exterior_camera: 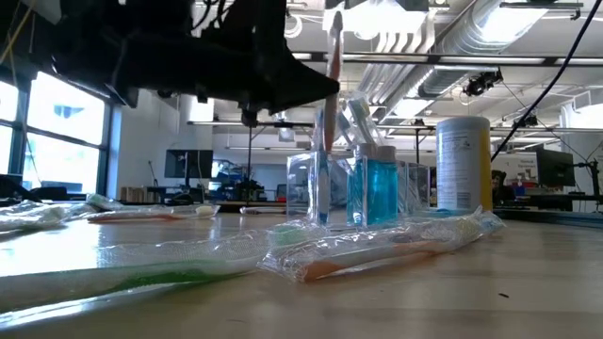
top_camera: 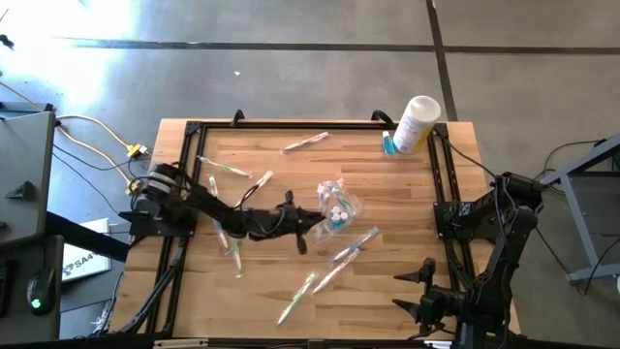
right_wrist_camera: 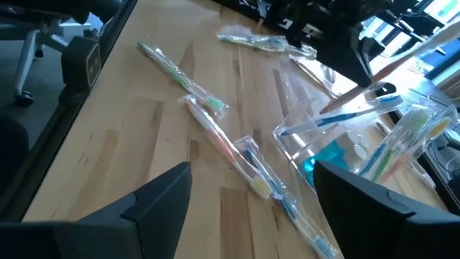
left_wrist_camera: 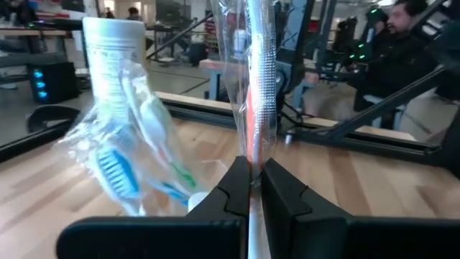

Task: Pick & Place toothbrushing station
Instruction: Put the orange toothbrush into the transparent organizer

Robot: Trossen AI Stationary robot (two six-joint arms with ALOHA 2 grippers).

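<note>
A clear rigid holder stands mid-table and holds teal tubes [exterior_camera: 372, 188] and several toothbrushes; it also shows in the left wrist view [left_wrist_camera: 136, 162]. My left gripper [top_camera: 312, 228] hovers just left of the holder, shut on an orange-handled toothbrush in a clear wrapper [left_wrist_camera: 255, 86]. Several wrapped toothbrushes lie flat on the table, such as one at the near side [top_camera: 297, 296] and one beside the holder [top_camera: 354, 244]. My right gripper [right_wrist_camera: 251, 208] is open and empty at the table's near right corner [top_camera: 418, 286]. My left gripper pinches the wrapped toothbrush's handle [left_wrist_camera: 254, 169] between its two fingers [left_wrist_camera: 233, 191]. The fingers come about level from the table's left and lie across the brush. The brush stands nearly upright [exterior_camera: 332, 56], and its lower end reaches down to the holder's top [right_wrist_camera: 327, 109].
A white bottle [top_camera: 417, 121] stands at the far right with a small blue object [top_camera: 389, 143] beside it. More wrapped toothbrushes lie far [top_camera: 305, 142] and left [top_camera: 223, 167]. Black frame rails [top_camera: 441, 184] run along the table's sides.
</note>
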